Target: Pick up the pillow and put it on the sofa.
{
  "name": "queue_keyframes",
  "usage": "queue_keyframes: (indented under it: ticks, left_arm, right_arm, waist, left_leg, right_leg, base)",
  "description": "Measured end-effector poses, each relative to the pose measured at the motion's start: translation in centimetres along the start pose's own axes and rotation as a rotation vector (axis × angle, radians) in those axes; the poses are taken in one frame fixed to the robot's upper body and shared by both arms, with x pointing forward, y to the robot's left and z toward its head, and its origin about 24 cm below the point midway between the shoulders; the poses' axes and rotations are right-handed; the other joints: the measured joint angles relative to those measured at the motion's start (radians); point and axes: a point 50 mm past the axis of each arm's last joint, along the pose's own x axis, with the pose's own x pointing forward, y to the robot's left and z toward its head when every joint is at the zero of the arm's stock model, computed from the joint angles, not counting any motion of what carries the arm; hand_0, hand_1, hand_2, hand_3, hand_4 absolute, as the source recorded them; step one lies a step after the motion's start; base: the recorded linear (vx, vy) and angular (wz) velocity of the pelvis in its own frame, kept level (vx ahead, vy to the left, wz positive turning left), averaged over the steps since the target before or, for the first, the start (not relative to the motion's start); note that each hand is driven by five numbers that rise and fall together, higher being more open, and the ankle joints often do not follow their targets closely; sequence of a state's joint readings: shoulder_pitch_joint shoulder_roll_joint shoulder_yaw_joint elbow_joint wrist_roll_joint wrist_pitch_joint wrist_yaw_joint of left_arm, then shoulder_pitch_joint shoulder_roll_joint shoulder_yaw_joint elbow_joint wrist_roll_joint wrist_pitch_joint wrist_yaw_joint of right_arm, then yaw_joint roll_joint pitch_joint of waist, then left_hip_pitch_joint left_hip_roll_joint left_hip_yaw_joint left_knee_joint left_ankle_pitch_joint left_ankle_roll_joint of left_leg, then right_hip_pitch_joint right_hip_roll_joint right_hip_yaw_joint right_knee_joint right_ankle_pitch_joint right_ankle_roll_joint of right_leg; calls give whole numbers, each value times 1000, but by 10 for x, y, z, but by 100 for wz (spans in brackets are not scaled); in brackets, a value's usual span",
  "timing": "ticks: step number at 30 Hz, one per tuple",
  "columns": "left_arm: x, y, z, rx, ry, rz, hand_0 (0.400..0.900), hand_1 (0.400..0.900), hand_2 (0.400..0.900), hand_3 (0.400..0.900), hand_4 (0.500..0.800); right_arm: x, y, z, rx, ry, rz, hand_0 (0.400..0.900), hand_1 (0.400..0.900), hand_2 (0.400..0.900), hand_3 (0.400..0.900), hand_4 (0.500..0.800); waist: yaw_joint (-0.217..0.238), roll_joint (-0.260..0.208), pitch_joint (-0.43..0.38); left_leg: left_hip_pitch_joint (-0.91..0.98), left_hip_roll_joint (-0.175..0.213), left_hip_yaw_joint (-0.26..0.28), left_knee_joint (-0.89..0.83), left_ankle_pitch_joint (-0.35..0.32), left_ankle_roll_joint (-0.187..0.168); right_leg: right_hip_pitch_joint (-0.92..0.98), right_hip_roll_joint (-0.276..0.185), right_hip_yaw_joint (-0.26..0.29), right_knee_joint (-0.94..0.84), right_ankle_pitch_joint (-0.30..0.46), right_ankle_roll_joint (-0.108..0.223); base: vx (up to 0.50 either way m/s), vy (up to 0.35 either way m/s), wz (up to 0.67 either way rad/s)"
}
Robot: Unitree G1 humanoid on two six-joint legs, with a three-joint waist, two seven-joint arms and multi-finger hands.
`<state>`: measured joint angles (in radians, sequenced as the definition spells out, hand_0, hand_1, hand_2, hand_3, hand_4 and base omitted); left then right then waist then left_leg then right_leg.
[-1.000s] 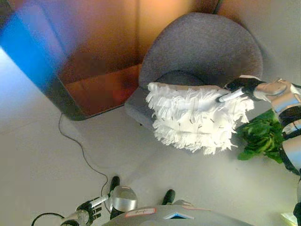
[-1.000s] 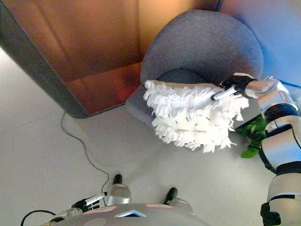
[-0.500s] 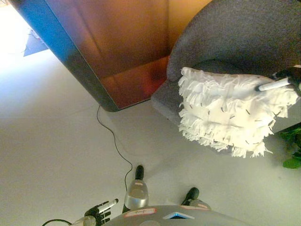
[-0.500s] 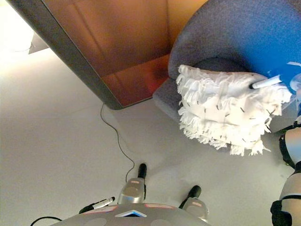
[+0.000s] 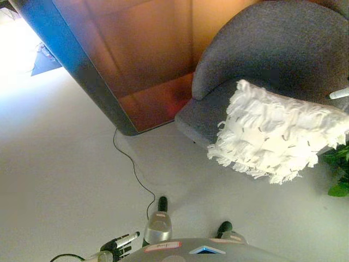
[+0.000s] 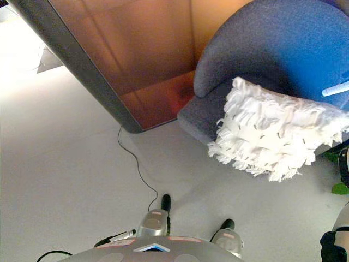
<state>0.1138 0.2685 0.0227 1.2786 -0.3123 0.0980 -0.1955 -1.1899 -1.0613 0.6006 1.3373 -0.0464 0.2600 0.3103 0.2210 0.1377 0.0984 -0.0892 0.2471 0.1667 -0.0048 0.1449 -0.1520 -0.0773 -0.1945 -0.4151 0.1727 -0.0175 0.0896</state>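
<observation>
- One white fringed pillow [image 5: 275, 137] lies tilted on the front of the grey sofa [image 5: 272, 52] seat, its lower fringe hanging past the seat edge.
- Right robot hand [image 5: 339, 94]: only a white fingertip shows at the frame edge above the pillow; grip cannot be told.
- Left robot hand [image 5: 121, 244] hangs low, fingers loosely extended, holding nothing.
- Pale floor [image 5: 65, 164]; thin black cord [image 5: 131, 164]; orange-brown panel [image 5: 136, 54] left of sofa; green plant [image 5: 338, 169] at right.

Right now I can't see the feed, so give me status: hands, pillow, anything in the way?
Right hand at view's edge above the pillow, grip unclear. Left hand low, idle. Pillow lying over the sofa seat's front edge. Green plant beside it.
</observation>
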Motion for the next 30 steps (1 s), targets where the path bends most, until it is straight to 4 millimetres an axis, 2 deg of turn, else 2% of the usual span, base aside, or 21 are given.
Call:
queue_keyframes:
  ticks: [5, 11, 15, 19, 21, 23, 25, 27, 30]
  left_arm:
    - [-1, 0, -7, 29, 31, -13, 900, 900, 900, 900, 800]
    - [-1, 0, -9, 32, 47, -23, 900, 900, 900, 900, 800]
    - [-1, 3, -9, 31, 50, -25, 900, 900, 900, 900, 800]
    - [-2, 4, -10, 22, 54, -25, 900, 900, 900, 900, 800]
    - [-2, 5, -10, 24, 55, -27, 900, 900, 900, 900, 800]
    - [-1, 3, -9, 40, 55, -32, 900, 900, 900, 900, 800]
    - [-1, 3, -10, 54, 61, -34, 900, 900, 900, 900, 800]
    - [-1, 2, -12, 68, 76, -39, 900, 900, 900, 900, 800]
    - [0, -2, -10, 115, 84, -47, 900, 900, 900, 900, 800]
  right_arm:
    - [-1, -6, -12, 17, 38, -31, 900, 900, 900, 900, 800]
    - [-2, -14, -45, 43, 110, -52, 900, 900, 900, 900, 800]
    - [1, -3, -66, 60, 153, -23, 900, 900, 900, 900, 800]
    - [4, 23, -106, 141, 212, 31, 900, 900, 900, 900, 800]
    - [5, 49, -131, 227, 234, 58, 900, 900, 900, 900, 800]
    - [6, 89, -152, 277, 242, 92, 900, 900, 900, 900, 800]
    - [-1, 146, -177, 336, 253, 153, 900, 900, 900, 900, 800]
    - [-17, 210, -195, 394, 305, 259, 900, 900, 900, 900, 800]
    - [-59, 288, -227, 416, 399, 396, 900, 900, 900, 900, 800]
  waist:
    - [-26, -23, -27]
    - [-38, -48, -63]
    - [-61, -63, -75]
    - [-83, -64, -90]
    - [-87, -61, -101]
    - [-107, -56, -107]
    - [-110, -55, -113]
    - [-114, -52, -117]
    - [-135, -44, -120]
  left_leg:
    - [10, 5, 54, 13, -4, 7]
    - [25, 0, 58, 24, 14, -5]
    - [39, -2, 59, 18, 40, -18]
    - [42, -1, 65, 8, 40, -18]
    - [43, 3, 86, -6, 38, -15]
    - [45, 10, 100, -15, 22, 6]
    - [53, 17, 133, -17, -5, 6]
    - [65, 25, 150, -9, -25, -7]
    - [88, 29, 155, -3, -28, -6]
  right_leg:
    - [-42, -27, 22, 99, -56, 0]
    - [-59, -29, 52, 111, -72, -2]
    - [-51, -29, 56, 95, -71, -3]
    - [-44, -22, 56, 82, -70, -3]
    - [-44, -15, 55, 77, -70, -3]
    - [-44, -7, 54, 77, -70, -3]
    - [-46, 0, 58, 81, -70, -4]
    - [-44, 8, 76, 81, -70, -3]
    - [-26, 12, 85, 78, -75, -3]
  base:
    - [-2, -19, -16]
    - [0, -14, -17]
    - [-54, 0, -10]
    - [-87, 5, 1]
    - [-104, 15, -2]
    - [-110, 11, -5]
    - [-83, 1, -8]
    - [-41, -3, -16]
    - [-6, -6, -14]
